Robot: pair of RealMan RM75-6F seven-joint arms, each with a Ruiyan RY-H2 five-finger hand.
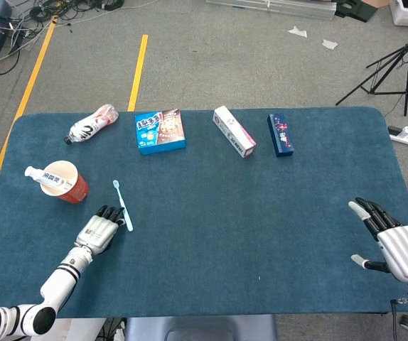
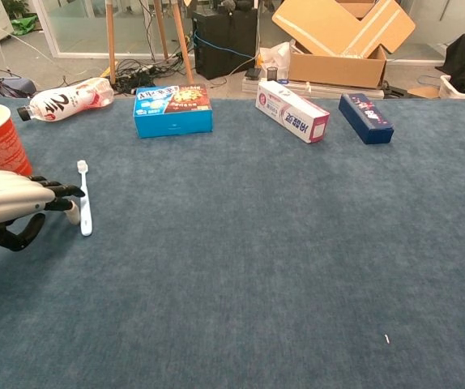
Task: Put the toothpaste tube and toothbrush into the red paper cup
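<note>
A: What is lying on the table (image 1: pixel 261 213)?

B: The cup (image 1: pixel 67 183) is standing just past the left hand (image 1: pixel 99 231), and the tube (image 1: pixel 42 175) is already sticking out of its top. The brush (image 1: pixel 123 205) is lying flat right by that hand's fingertips (image 2: pixel 69 192).

A: Is the hand holding it?

B: No. Its fingers are spread a little and holding nothing. I cannot tell if they are touching the brush. The right hand (image 1: pixel 392 244) is waiting far off to the side, fingers apart.

A: How will the brush handle?

B: I am guessing light, stiff, thin and a bit slippery. Pinching the middle of the handle looks best.

A: Anything hard to see?

B: The cup's inside is hidden. The chest view is cutting off part of the cup.
</note>
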